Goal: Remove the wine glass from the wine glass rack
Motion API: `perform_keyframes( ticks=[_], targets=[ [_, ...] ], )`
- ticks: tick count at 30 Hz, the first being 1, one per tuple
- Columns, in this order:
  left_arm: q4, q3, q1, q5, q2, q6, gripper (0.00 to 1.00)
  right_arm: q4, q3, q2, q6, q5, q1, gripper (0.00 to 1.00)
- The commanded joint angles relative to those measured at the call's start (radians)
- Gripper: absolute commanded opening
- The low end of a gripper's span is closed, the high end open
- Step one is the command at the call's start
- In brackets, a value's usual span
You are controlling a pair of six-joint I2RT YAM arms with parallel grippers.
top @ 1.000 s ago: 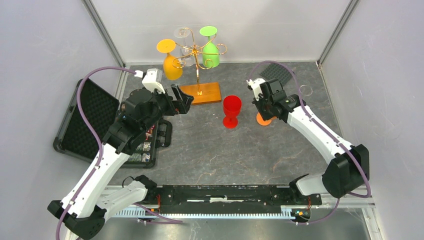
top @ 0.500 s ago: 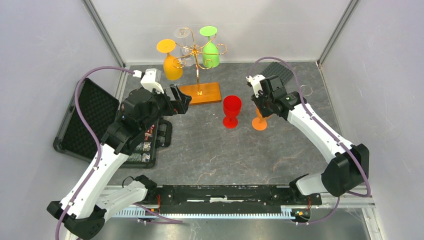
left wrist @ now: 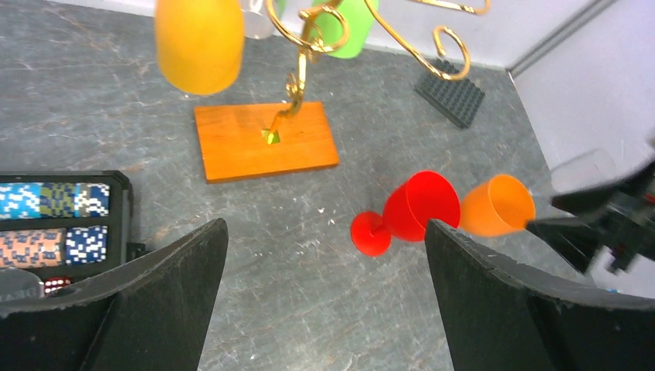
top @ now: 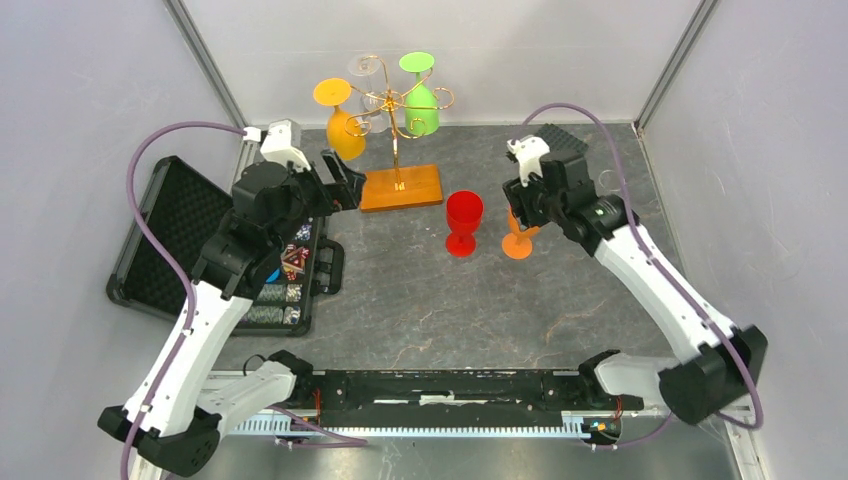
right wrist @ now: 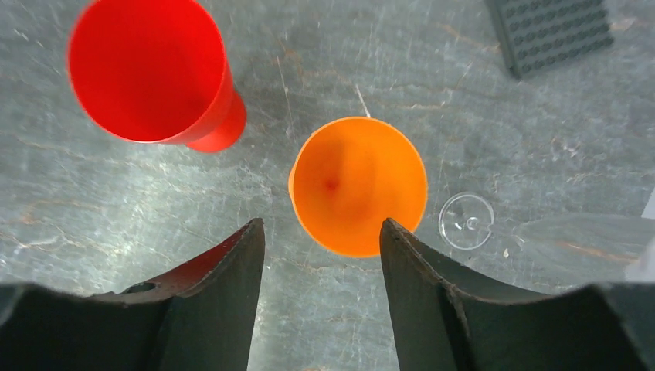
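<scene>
The wine glass rack (top: 400, 187), gold scrolled arms on a wooden base, stands at the back of the table. From it hang a yellow-orange wine glass (top: 343, 125), a green one (top: 421, 105) and a clear one (top: 365, 75). A red glass (top: 463, 220) and an orange glass (top: 518, 235) stand upright on the table. My right gripper (right wrist: 320, 224) hovers open just above the orange glass (right wrist: 358, 182), apart from it. My left gripper (left wrist: 324, 224) is wide open and holds nothing, left of the rack's base (left wrist: 263, 141), below the yellow-orange glass (left wrist: 199, 42).
An open black case (top: 200, 250) with poker chips lies at the left. A black studded plate (top: 555, 145) sits at the back right. A clear glass (right wrist: 467, 220) stands upright on the table right of the orange glass. Grey walls close in three sides.
My right gripper has opened and let go of the orange glass, which now stands on the table. My left arm has moved back and left, farther from the rack.
</scene>
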Motion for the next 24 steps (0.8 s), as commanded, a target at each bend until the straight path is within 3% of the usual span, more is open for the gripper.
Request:
perform_keyframes(
  ticks=[1,8,13,20,24],
  targets=[
    [0.006,0.068,0.087,0.044,0.021,-0.015,1.0,0.167,-0.06,-0.153,0.06,-0.022,-0.004,0.62],
    [0.076,0.13,0.26,0.185,0.118,-0.098,1.0,0.307,-0.169,-0.321,0.193,-0.045,-0.004,0.64],
    [0.099,0.248,0.327,0.213,0.211,-0.112,0.99,0.287,-0.17,-0.379,0.18,-0.131,-0.004,0.63],
    [0.152,0.344,0.38,0.246,0.347,-0.16,0.99,0.274,-0.184,-0.447,0.172,-0.135,-0.003,0.63],
    [0.164,0.413,0.406,0.258,0.46,-0.184,0.93,0.258,-0.188,-0.481,0.166,-0.133,-0.005,0.63]
  ],
)
